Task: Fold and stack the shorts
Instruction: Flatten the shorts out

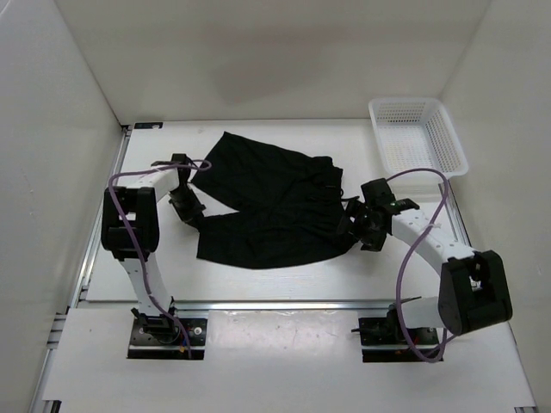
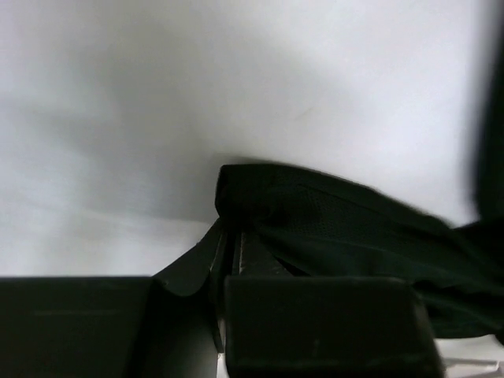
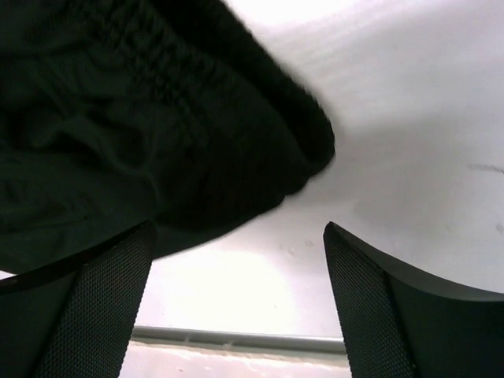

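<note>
The black shorts (image 1: 271, 202) lie spread on the white table, waistband toward the right. My left gripper (image 1: 195, 212) sits at their left edge. In the left wrist view its jaws are shut on a fold of the shorts (image 2: 346, 232), and the fabric rises from the left gripper (image 2: 228, 244) and trails off to the right. My right gripper (image 1: 356, 225) is at the waistband end. It is open in the right wrist view, the right gripper (image 3: 236, 303) over bare table, with the gathered waistband of the shorts (image 3: 157, 118) just beyond its fingertips (image 3: 94, 307).
A white mesh basket (image 1: 417, 135) stands at the back right corner. White walls enclose the table on the left, back and right. A metal rail (image 1: 258, 304) runs along the table's near edge, also the rail (image 3: 236, 339) below the right fingers.
</note>
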Motion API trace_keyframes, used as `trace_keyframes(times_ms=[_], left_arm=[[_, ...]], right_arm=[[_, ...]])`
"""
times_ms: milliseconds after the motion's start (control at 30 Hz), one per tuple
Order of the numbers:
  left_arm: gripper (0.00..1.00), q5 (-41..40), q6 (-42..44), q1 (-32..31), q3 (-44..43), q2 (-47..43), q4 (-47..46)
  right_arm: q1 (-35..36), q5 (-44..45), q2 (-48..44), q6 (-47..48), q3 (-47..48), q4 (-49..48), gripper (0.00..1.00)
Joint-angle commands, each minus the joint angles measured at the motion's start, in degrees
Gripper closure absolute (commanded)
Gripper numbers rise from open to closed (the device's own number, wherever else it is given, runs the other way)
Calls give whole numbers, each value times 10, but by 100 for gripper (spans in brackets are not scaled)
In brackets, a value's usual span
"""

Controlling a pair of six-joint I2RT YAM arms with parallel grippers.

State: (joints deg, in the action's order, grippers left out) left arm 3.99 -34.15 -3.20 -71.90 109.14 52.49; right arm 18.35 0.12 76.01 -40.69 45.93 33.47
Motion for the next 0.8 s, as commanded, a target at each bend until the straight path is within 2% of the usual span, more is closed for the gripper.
trace_keyframes(times_ms=[0, 67, 200, 267, 300, 367, 400, 433, 533, 700, 767], left_arm=[[90, -35, -1, -3, -81, 4, -13], [90, -52, -1, -3, -131, 31, 5], [90, -86, 6, 3, -288, 99, 80], [76, -86, 13, 3, -304, 107, 96], [55, -86, 13, 3, -304, 107, 96], [28, -94, 19, 3, -287, 79, 96], [7, -101, 24, 3, -272, 69, 96], [3, -108, 24, 3, -262, 58, 96], [2, -115, 24, -2, -221, 10, 96], [22, -110, 24, -22, -159, -40, 67], [22, -91, 24, -29, -146, -40, 54]], right_arm=[[-12, -49, 43, -16, -8, -67, 10], [-12, -49, 62, -16, -8, -86, 11], [-12, -42, 113, -16, 3, -98, 20], [-12, -42, 123, -16, 8, -104, 23], [-12, -42, 123, -21, 8, -104, 25], [-12, -42, 123, -21, 2, -104, 27], [-12, -36, 118, -21, 2, -104, 28], [-12, -35, 118, -21, 2, -104, 28], [-12, -35, 113, -16, -3, -104, 28], [-12, -30, 107, -11, -3, -104, 28], [-12, -30, 107, -5, -3, -104, 27]])
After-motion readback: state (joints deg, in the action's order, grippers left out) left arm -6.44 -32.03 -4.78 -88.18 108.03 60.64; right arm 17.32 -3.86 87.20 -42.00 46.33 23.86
